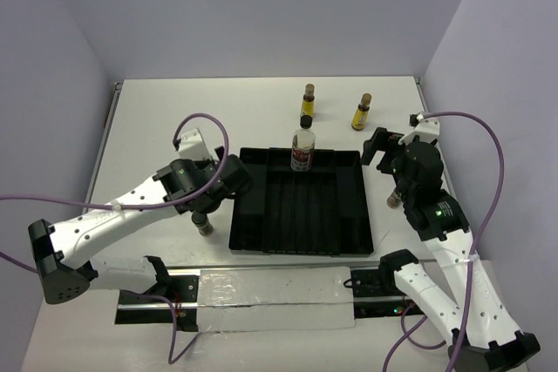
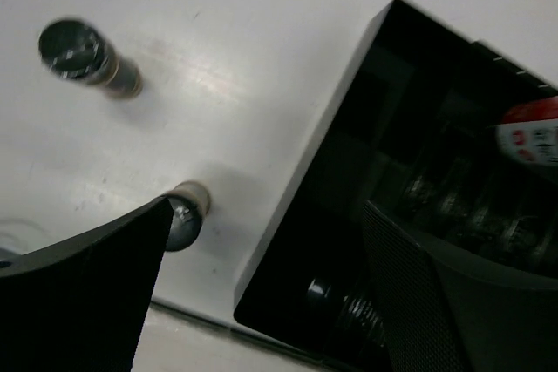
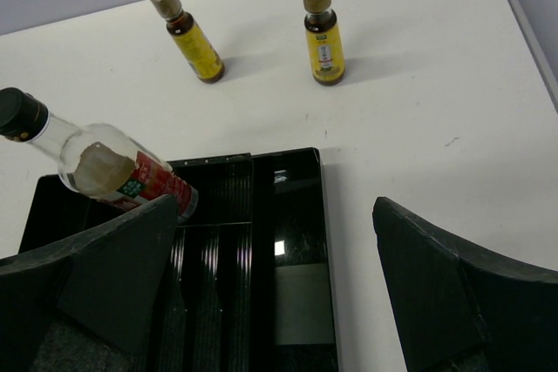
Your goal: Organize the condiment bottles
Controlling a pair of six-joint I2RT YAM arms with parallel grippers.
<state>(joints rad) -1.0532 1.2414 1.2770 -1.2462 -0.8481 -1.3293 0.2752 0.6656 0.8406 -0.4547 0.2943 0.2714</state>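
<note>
The tall clear bottle (image 1: 302,150) with a black cap and red-white label stands in the back of the black ridged tray (image 1: 349,233); it also shows in the right wrist view (image 3: 105,167). Two slim yellow bottles (image 1: 308,104) (image 1: 361,112) stand behind the tray. Two short dark jars stand left of the tray, another (image 1: 394,200) right of it. The left wrist view shows two jars (image 2: 87,58) (image 2: 183,215) on the table. My left gripper (image 1: 228,187) is open and empty over the tray's left edge. My right gripper (image 1: 381,147) is open and empty by the tray's back right corner.
The tray's long compartments (image 3: 296,241) hold nothing but the clear bottle. A raised rail (image 1: 109,128) runs along the table's left side and walls close in behind. A mounting plate (image 1: 279,298) lies at the near edge.
</note>
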